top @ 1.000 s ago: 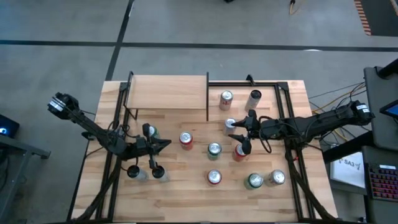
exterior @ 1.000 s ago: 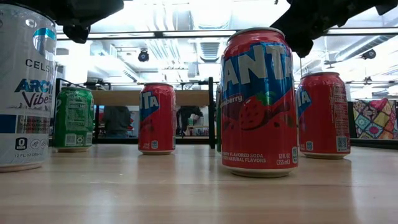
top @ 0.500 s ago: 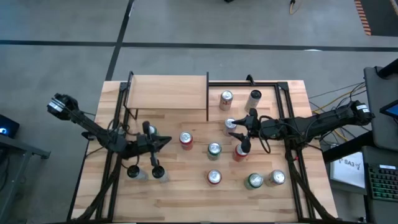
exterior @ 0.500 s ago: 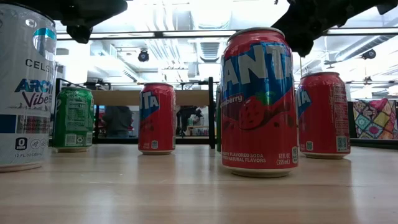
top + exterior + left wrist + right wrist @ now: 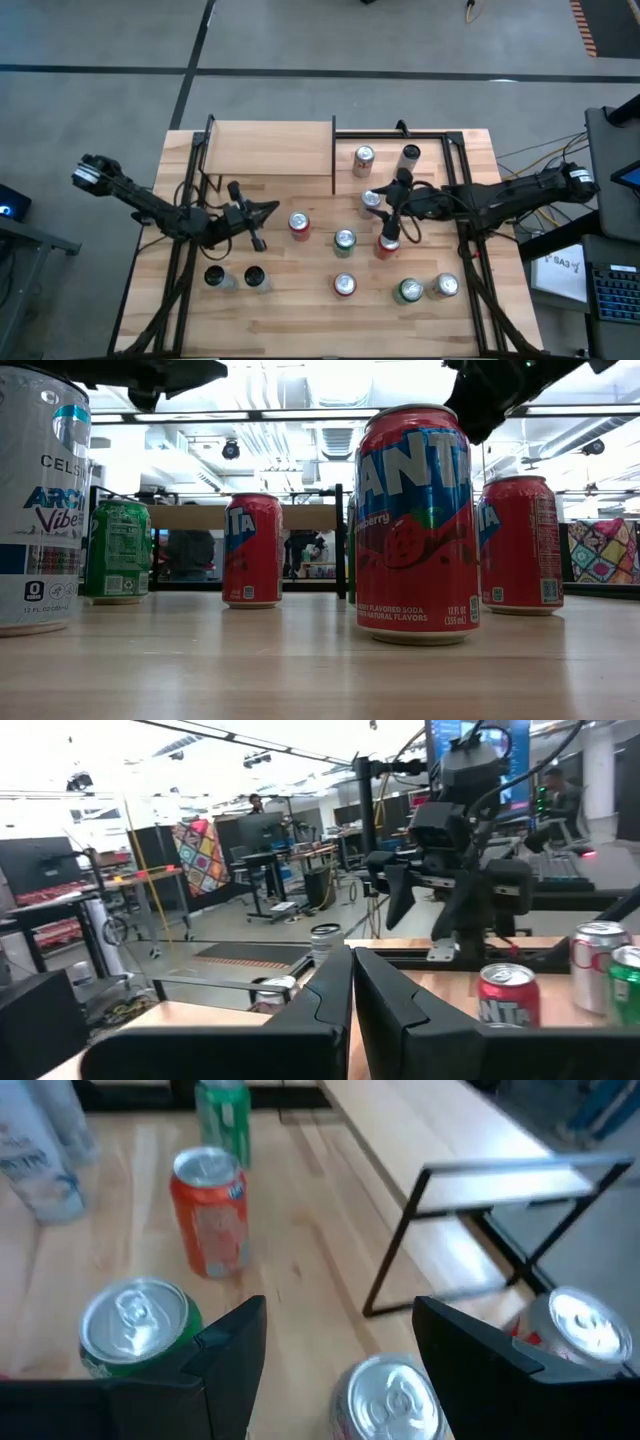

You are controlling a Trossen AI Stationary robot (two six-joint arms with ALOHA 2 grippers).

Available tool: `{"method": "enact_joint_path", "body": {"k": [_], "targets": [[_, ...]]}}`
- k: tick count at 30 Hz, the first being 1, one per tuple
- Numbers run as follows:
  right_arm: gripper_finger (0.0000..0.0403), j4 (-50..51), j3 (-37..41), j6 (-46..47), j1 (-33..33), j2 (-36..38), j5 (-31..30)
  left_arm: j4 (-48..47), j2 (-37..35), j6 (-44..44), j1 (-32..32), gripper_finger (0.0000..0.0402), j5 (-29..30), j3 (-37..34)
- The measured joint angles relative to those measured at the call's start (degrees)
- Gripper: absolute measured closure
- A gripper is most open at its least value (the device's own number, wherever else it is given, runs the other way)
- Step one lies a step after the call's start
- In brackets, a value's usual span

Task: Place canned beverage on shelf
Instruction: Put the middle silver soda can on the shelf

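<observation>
Overhead, the open-fingered right gripper (image 5: 386, 214) hovers among crowded cans (image 5: 344, 240), a pale can (image 5: 386, 244) directly beneath; the left gripper (image 5: 262, 212), fingers together, waits near the shelf (image 5: 268, 148) at the table's far-left corner.

Your high camera looked straight down on the whole table (image 5: 300, 310) from well above, while your low camera sat at tabletop level, close behind a red can (image 5: 416, 525), facing across toward the shelf (image 5: 240, 517) and the room. Your left wrist camera faced along its closed fingers (image 5: 330, 1005) toward the right arm (image 5: 455, 850). Your right wrist camera looked down past its spread fingers (image 5: 235, 1345), sharing the shelf (image 5: 440, 1140) with the high view.
</observation>
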State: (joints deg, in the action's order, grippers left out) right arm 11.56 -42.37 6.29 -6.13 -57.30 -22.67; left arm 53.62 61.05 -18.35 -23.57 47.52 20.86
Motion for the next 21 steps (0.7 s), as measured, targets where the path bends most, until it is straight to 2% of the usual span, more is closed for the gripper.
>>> {"method": "enact_joint_path", "body": {"k": [12, 17, 21], "targets": [[0.0163, 18.2, -12.5, 6.6, 0.2, -5.8, 0.1, -1.1, 0.0, -2.4, 0.2, 0.0402, 0.0, 1.0], [0.0167, 22.5, -16.7, 3.0, 0.2, -9.1, 0.2, -1.1, 0.0, -2.4, 0.2, 0.0402, 0.0, 1.0], [0.0191, 26.5, -20.2, 1.3, 0.2, -11.4, 0.7, -1.1, 0.0, -2.3, 0.2, 0.0402, 0.0, 1.1]]}}
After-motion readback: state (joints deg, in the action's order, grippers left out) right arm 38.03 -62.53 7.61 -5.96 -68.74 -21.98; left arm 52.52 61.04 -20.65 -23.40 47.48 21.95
